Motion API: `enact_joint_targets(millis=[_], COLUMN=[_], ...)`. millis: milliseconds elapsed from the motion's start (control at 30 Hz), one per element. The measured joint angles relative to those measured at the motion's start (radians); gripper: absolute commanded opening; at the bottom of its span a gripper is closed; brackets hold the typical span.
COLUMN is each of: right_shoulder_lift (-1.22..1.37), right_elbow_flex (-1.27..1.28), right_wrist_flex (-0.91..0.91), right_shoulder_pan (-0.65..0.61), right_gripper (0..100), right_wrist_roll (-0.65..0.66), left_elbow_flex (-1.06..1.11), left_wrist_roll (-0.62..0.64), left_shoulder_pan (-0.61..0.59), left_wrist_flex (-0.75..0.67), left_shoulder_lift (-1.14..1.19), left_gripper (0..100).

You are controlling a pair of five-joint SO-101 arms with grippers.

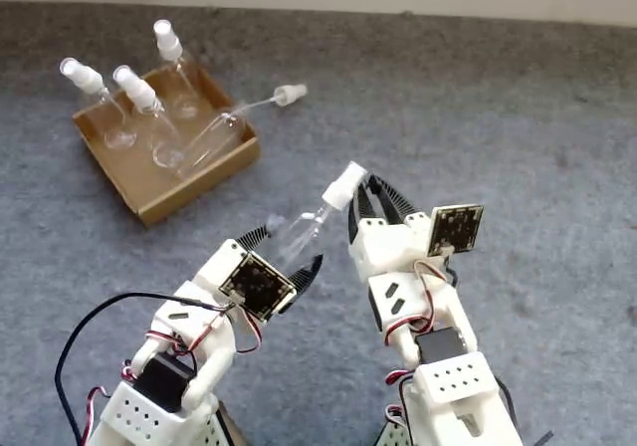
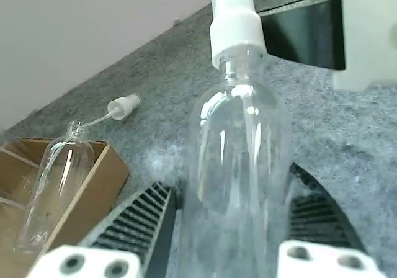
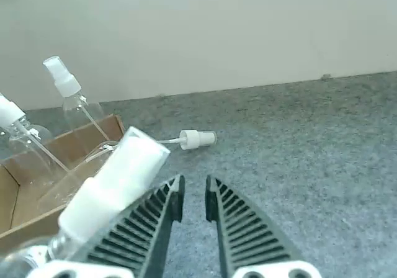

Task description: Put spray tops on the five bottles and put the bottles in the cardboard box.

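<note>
Count: five bottles, five spray tops, one cardboard box [image 1: 149, 205], two arms.

Box contents: three capped bottles [image 1: 136, 96] stand upright inside, each with a white top on. A fourth, the uncapped bottle [image 1: 204, 139], lies slanted in the box, its open neck resting over the rim.

Loose spray top [image 1: 290, 94]: it lies on the grey carpet [image 1: 498, 117] just outside the box. Its thin tube runs back to the uncapped bottle's neck. You cannot tell whether the tube's end is inside the neck.

Fifth item: the held bottle [image 1: 299, 229] is between your two arms, near the box but outside it. Its neck is tilted toward the right arm, and the seated spray top [image 1: 345, 185] sits on that neck.

In the way: the slanted uncapped bottle takes up the box's side nearest the loose spray top.

Left gripper [image 1: 284, 250]: clamped on the held bottle's clear body, one ribbed finger on each side.

Right gripper [image 3: 193, 190]: jaws nearly together with a narrow gap, nothing between them. The seated spray top lies just beside the outer face of one finger. You cannot tell whether they touch.
</note>
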Motion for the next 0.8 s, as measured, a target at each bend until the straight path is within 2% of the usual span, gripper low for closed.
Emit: enact_joint_targets(millis=[267, 567, 800], right_shoulder_lift=[0.000, 0.000, 0.000], right_elbow_flex=[0.000, 0.000, 0.020], right_wrist_flex=[0.000, 0.000, -0.002], right_shoulder_pan=[-0.068, -0.083, -0.086], right_gripper=[4.8, 4.8, 4.8], right_wrist_roll=[0.000, 0.000, 0.000], left_elbow_flex=[0.000, 0.000, 0.000], left_wrist_roll=[0.003, 0.005, 0.000], left_shoulder_pan=[0.000, 0.000, 0.000], left_wrist_flex=[0.006, 0.005, -0.106], left_shoulder_lift=[0.000, 0.000, 0.000], left_gripper=[12, 12, 12])
